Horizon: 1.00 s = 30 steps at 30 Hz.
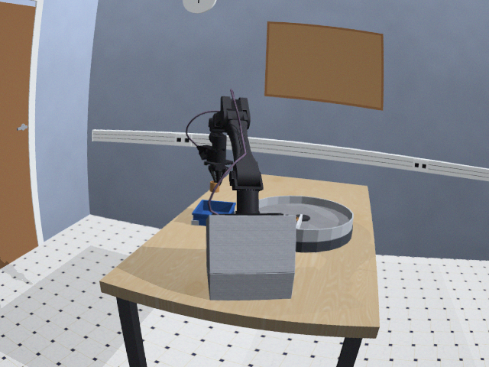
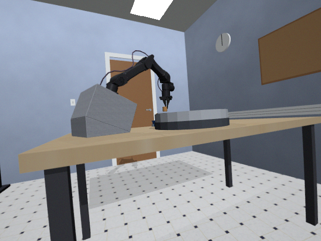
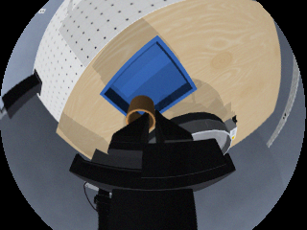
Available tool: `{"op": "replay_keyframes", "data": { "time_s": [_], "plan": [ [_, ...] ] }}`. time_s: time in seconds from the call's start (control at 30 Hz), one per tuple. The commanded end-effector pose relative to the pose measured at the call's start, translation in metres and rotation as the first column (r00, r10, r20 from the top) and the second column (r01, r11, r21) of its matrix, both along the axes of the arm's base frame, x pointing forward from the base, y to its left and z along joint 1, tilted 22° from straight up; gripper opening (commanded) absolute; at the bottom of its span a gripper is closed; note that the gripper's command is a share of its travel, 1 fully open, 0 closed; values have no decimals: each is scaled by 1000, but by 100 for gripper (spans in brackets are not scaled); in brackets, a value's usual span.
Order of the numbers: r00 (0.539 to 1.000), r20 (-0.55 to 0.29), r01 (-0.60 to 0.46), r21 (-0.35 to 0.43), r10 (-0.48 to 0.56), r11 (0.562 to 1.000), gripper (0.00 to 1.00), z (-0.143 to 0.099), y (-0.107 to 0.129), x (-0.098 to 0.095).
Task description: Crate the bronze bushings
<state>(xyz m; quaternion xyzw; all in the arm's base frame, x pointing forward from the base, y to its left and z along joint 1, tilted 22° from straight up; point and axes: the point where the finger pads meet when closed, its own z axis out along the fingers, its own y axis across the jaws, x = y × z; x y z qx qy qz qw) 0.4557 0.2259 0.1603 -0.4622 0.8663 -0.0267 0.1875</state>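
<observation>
Your gripper (image 1: pixel 214 176) is clamped on a bronze bushing (image 1: pixel 214 185), hanging at the fingertips, up in the air above the blue crate (image 1: pixel 205 213). Turntable (image 1: pixel 335 228) sits to the right of the arm base, w/ a grey box (image 1: pixel 250 256) in front. All on a wood table (image 1: pixel 157 268); tiled floor (image 1: pixel 426 308), grey-blue walls.
</observation>
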Motion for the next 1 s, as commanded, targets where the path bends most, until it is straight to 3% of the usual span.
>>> {"op": "replay_keyframes", "data": {
  "time_s": [0.0,0.97],
  "plan": [
    [1000,9,-6,3,6,1000,0,6,7,0],
    [1000,18,0,10,0,1000,0,12,-1,5]
  ]
}}
